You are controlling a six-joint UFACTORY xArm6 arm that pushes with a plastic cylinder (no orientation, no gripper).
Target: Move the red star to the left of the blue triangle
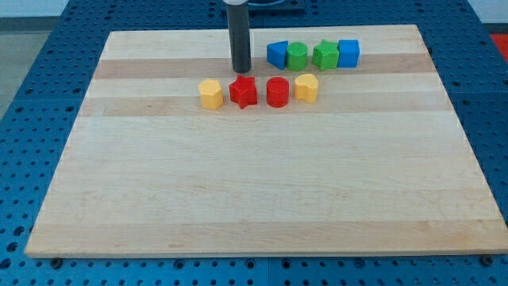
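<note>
8 blocks: 2 yellow [210, 94] [306, 87], 2 red [244, 92] [277, 92], 2 green [297, 56] [325, 55], 2 blue [276, 53] [348, 53], shapes partly unclear

Wooden board [262, 183] on blue perforated table [32, 95]

Two red blocks [260, 91], two yellow [210, 94], two green [297, 56], two blue [348, 52]; pale wooden board [254, 183]; dark rod [239, 40].

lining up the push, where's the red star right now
The red star sits near the view's top, between the yellow block and red cylinder, just below my tip.
</note>
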